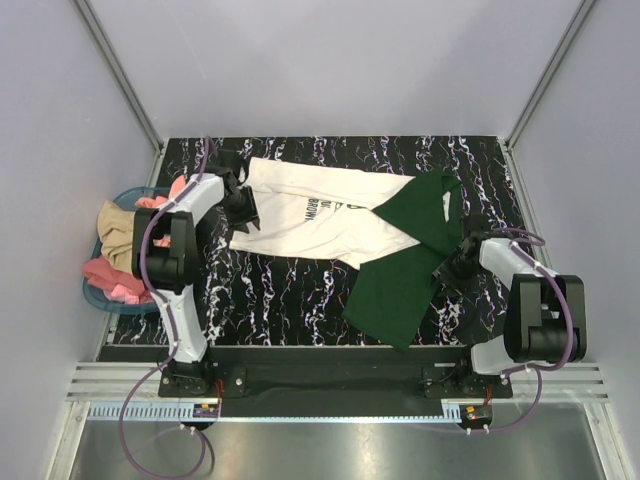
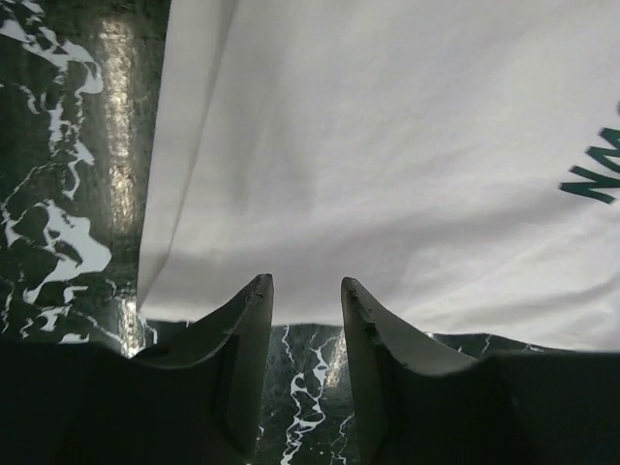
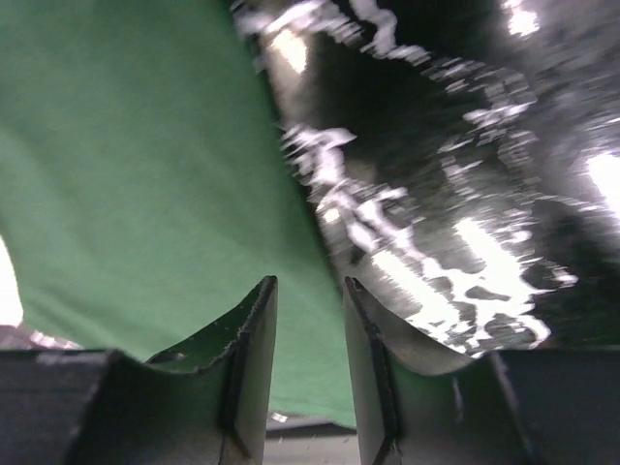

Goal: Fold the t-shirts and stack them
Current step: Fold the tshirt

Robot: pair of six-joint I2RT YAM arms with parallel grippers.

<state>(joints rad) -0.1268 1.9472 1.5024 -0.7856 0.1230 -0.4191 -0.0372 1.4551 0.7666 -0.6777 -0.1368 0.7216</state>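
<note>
Cream t-shirt (image 1: 400, 285) with green sleeves, marbled table (image 1: 280, 300)

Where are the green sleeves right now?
In the top view, the green sleeves lie on the right half of the table, at the right end of the white t-shirt, beside the right pincer.

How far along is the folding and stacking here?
Done: one side folded over, nothing stacked; the white t-shirt with green sleeves lies partly folded. In hand: left end effector and right end effector open at shirt edges, gripping nothing. Left: the rest of the folding, then stacking.
</note>
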